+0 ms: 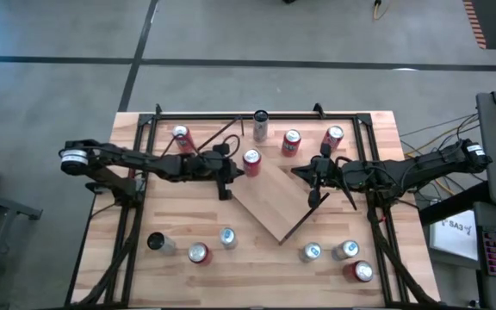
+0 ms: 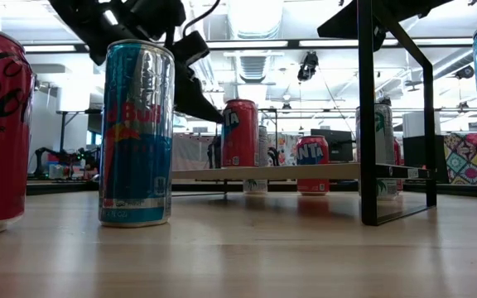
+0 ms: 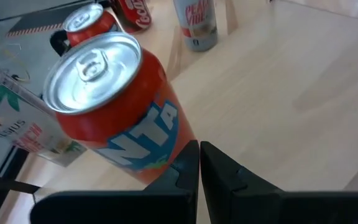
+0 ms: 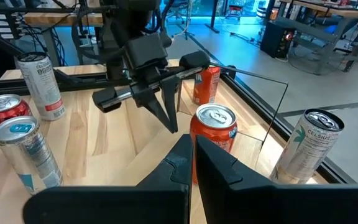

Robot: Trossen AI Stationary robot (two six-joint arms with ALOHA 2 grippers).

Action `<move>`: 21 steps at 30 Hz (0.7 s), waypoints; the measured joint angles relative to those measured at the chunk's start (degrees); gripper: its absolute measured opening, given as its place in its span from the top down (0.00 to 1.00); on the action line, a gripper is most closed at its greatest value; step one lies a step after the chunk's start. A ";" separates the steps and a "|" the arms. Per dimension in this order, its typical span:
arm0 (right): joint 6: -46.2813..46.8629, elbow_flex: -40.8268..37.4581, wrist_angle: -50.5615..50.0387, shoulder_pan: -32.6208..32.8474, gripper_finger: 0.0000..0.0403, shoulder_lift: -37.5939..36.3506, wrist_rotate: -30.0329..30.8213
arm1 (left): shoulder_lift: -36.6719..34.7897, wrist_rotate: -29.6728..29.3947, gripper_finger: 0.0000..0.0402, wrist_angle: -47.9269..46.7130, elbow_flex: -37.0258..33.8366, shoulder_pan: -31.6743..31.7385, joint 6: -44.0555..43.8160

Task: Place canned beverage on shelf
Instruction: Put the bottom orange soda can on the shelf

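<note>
I am reaching my left arm in from the table's (image 1: 377, 138) left side, and my left fingers (image 1: 225, 188) are hovering pressed together, pinching nothing, just beside the shelf's (image 1: 274, 202) left corner. In my left wrist view those fingers (image 3: 199, 163) are sitting shut right next to an orange Fanta can (image 3: 114, 106); I cannot tell whether they are touching it. From above, that can (image 1: 251, 161) is standing upright at the shelf's far left corner, and in the low view it (image 2: 239, 132) is showing on top of the raised board (image 2: 296, 172).

The shelf is lying in the middle of the table, turned like a diamond, with a thin dark rim along its near right edge.

Behind it, a grey can (image 1: 260, 125) is standing at the far edge, with two red cans (image 1: 291, 143) to its right and one more red can (image 1: 180, 136) to its left. Along the near edge, a dark-topped can (image 1: 157, 243), a red can (image 1: 198, 253) and a blue can (image 1: 227, 237) are waiting on the left, and three more cans (image 1: 344, 251) on the right.

My right arm is coming in from the right, and my right fingers (image 1: 316, 195) are hanging closed and empty over the shelf's right corner. In my right wrist view they (image 4: 188, 152) are pointing across at the Fanta can (image 4: 213, 134) and my other arm.
</note>
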 joint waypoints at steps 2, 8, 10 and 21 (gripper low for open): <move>0.00 0.00 -0.09 0.00 0.98 0.00 -0.02 | 0.53 -0.59 1.00 1.34 0.00 0.01 0.06; -0.04 0.00 -0.11 0.02 0.98 0.00 -0.01 | 0.96 -1.54 1.00 3.14 0.00 0.33 0.38; -0.06 0.00 -0.11 0.02 0.98 0.00 -0.02 | 0.96 -1.56 1.00 3.49 0.01 0.75 0.41; -0.02 0.00 -0.13 0.00 0.98 0.00 0.00 | 0.96 -1.60 1.00 3.71 0.00 2.15 0.33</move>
